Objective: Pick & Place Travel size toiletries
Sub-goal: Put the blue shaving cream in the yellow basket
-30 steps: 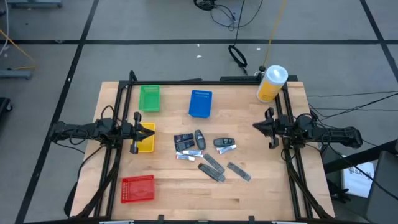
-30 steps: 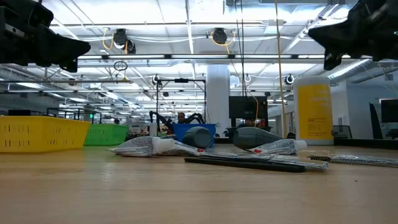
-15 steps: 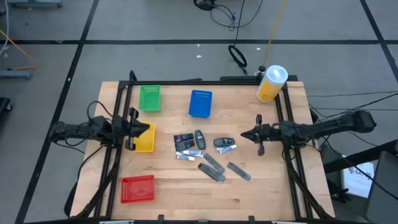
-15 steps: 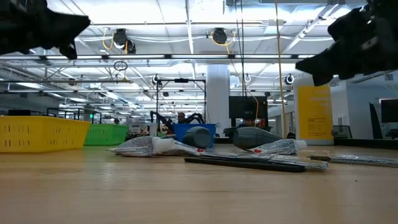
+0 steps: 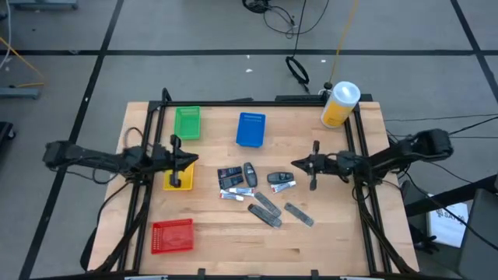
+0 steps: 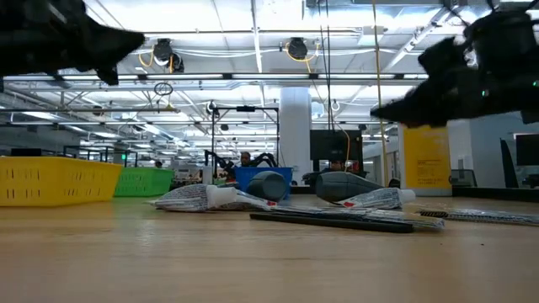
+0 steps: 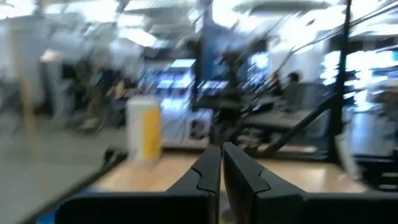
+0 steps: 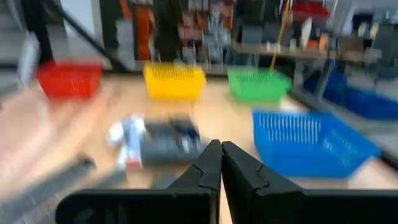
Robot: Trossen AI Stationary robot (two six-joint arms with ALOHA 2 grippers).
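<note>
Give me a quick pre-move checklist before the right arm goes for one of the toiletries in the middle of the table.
1. Right gripper empty: ok, fingers shut on nothing, beside the pile, above the table.
2. Jaws open for a pick: not ok, they must open first.
3. Left gripper out of the way: ok, shut, empty, over the yellow tray.
4. Travel size toiletries reachable: ok, all lie loose on the wood mid-table; some touch or overlap.
5. Trays free to receive: the blue tray, green tray and red tray look empty; the yellow tray is partly hidden, cannot tell.
6. Yellow canister clear of the path: ok, it stands at the far right corner.
</note>
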